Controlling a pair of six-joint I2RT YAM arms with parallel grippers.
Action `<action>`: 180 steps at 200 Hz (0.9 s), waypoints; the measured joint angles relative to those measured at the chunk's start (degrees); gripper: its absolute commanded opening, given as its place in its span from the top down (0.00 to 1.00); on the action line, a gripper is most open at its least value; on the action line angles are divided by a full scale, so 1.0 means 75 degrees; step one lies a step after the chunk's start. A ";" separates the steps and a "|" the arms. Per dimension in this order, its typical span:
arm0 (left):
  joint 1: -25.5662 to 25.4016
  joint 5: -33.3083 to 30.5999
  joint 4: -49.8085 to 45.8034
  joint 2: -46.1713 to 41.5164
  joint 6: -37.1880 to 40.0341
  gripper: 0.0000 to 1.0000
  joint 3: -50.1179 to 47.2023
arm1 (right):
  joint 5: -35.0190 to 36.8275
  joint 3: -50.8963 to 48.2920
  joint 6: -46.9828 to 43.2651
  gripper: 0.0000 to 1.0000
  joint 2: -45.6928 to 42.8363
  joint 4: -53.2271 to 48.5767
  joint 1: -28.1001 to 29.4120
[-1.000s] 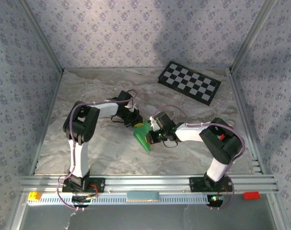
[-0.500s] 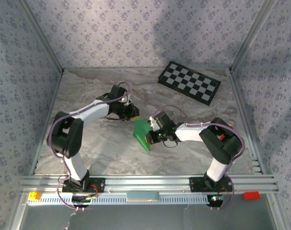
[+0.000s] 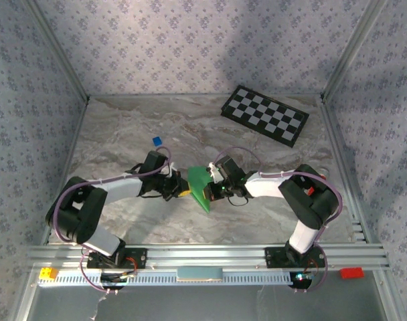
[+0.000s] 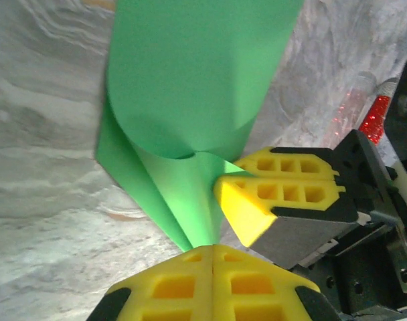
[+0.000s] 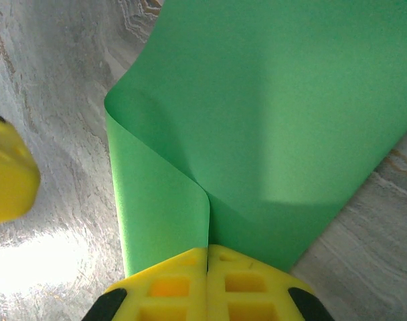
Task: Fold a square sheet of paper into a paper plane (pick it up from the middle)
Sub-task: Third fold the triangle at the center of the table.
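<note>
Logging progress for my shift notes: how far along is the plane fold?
Done: the green sheet is doubled over in a loose fold, not pressed flat. In hand: the right gripper has its fingers shut on it; the left gripper is shut alongside. Left: sharp centre crease, nose and wing folds.

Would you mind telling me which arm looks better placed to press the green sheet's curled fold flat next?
Probably left: the left gripper sits shut beside the square sheet of paper, seemingly free, while the right gripper is clamped on it as anchor.
</note>
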 measured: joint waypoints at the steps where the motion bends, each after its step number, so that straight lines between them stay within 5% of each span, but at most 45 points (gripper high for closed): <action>1: -0.0009 0.0000 0.0015 0.0000 -0.0015 1.00 -0.0003 | 0.0003 0.0000 0.0000 1.00 0.0000 0.0000 0.0000; 180: -0.0323 0.0023 0.1300 0.1017 -0.0551 1.00 -0.0003 | 0.0058 0.0000 0.0137 1.00 0.0029 0.0076 0.0026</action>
